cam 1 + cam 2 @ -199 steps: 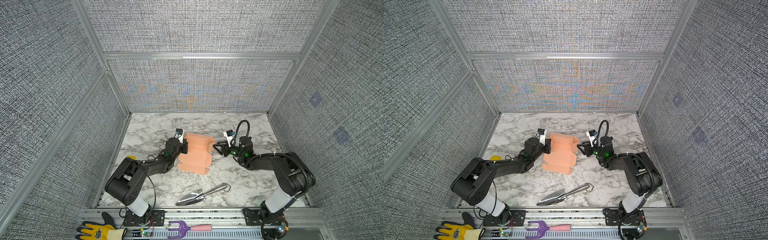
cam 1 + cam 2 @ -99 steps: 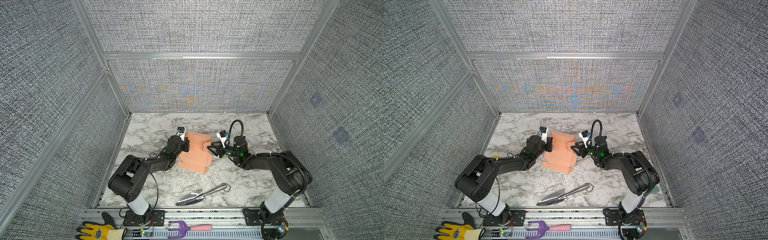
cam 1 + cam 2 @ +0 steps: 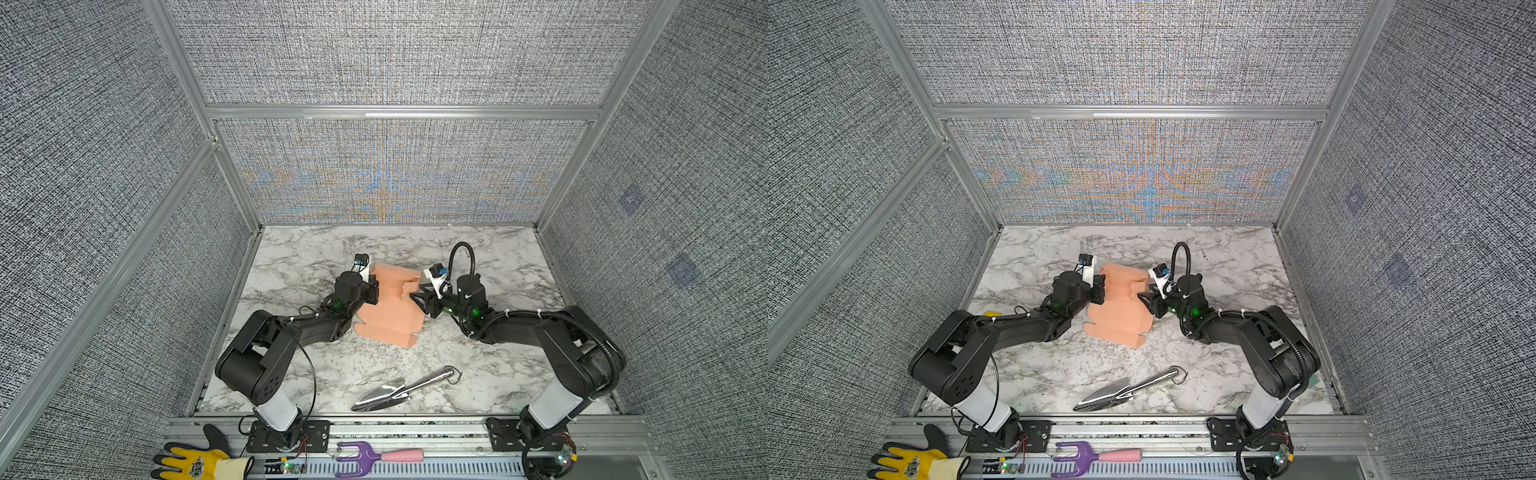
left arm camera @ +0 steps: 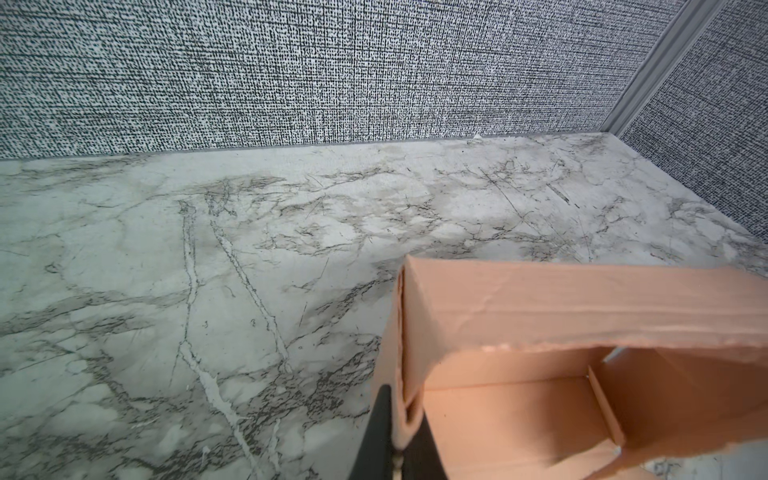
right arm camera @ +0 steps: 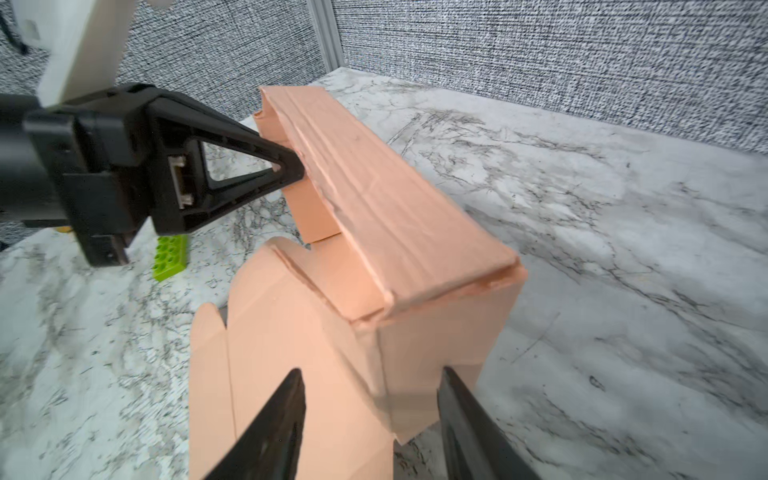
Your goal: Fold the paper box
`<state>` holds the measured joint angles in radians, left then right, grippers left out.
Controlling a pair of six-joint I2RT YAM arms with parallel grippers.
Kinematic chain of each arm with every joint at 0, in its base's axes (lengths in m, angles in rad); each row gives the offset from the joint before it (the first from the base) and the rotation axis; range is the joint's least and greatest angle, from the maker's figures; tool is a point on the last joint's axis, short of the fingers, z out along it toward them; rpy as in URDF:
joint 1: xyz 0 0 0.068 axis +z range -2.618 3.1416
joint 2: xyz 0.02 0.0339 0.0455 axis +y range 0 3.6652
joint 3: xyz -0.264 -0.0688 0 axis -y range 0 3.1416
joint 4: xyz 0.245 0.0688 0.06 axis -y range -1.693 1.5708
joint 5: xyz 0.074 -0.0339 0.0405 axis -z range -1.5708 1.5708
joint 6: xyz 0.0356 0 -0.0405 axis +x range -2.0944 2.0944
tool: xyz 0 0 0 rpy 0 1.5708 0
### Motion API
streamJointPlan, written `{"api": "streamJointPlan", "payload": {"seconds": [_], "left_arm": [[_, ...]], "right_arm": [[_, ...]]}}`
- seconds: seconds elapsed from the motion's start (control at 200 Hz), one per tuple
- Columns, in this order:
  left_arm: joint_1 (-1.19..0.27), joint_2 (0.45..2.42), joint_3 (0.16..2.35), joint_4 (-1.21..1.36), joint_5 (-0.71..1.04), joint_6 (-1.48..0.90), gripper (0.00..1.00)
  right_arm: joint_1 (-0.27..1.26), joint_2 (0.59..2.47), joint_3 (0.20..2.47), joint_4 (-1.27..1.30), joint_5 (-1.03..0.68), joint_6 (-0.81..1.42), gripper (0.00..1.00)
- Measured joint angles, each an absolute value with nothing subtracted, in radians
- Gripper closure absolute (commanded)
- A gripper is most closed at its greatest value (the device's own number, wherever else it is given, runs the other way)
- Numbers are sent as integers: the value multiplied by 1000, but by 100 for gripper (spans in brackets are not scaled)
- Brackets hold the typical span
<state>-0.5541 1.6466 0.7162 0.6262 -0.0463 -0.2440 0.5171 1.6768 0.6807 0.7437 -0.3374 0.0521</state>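
The salmon-pink paper box (image 3: pixel 386 320) (image 3: pixel 1117 320) lies partly folded in the middle of the marble table, its far long wall (image 5: pixel 399 224) standing up and its near panels flat. My left gripper (image 3: pixel 376 286) (image 3: pixel 1100 289) is at the box's left end. In the left wrist view it (image 4: pixel 404 401) is shut on the doubled left end wall of the box (image 4: pixel 561 307). My right gripper (image 3: pixel 413 297) (image 3: pixel 1142 299) is at the right end, open. Its jaws (image 5: pixel 372 372) straddle the box's right corner without pinching it.
A metal trowel (image 3: pixel 403 388) (image 3: pixel 1125 388) lies on the table in front of the box. A green toy brick (image 5: pixel 170 255) sits under the left arm. A yellow glove (image 3: pixel 195 463) and a purple hand fork (image 3: pixel 374 457) lie on the front rail. Textured walls enclose three sides.
My right gripper has moved left across the table, from a gap away to the box's right end. The left gripper has stayed shut on the left end wall.
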Motion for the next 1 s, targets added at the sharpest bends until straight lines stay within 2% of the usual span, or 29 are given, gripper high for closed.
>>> {"api": "streamJointPlan", "payload": {"seconds": [0.225,0.35,0.6,0.76,1.001], "left_arm": [[-561,1628,704,628,-45,-245,100],[-566,1622,689,636,-44,-249,100],[-576,1622,657,669,-46,-267,100],[-583,1622,646,699,-57,-281,100],[-595,1622,650,717,-88,-290,100]], "right_arm": [[560,1670,665,768,-126,36,52],[577,1670,645,792,-27,36,64],[589,1670,641,824,70,40,78],[603,1673,641,848,126,45,80],[640,1695,643,888,252,48,91]]}}
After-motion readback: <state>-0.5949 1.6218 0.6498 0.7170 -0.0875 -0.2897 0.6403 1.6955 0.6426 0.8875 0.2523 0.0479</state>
